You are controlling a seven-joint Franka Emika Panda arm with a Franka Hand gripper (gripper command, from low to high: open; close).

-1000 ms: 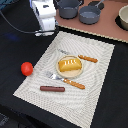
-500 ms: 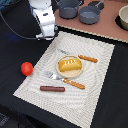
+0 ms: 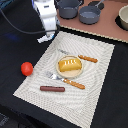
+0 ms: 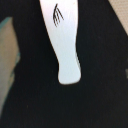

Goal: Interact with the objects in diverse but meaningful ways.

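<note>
Bread loaf: the golden-yellow bread loaf sits on a round beige plate in the middle of the pale placemat.
Tomato: the red tomato lies on the dark worktop, just off the mat's edge on the exterior view's left.
Sausage: the brown sausage lies on the mat, below the plate.
Cutlery: fork and knife flank the plate.
Pots: blue-grey two-handled pot and blue-grey frying pan stand at the far side.
Claw: the claw hangs low at the mat's far corner; it stands a little over half open; I cannot tell whether it is moving. The wrist view shows a white object over dark cloth.
</note>
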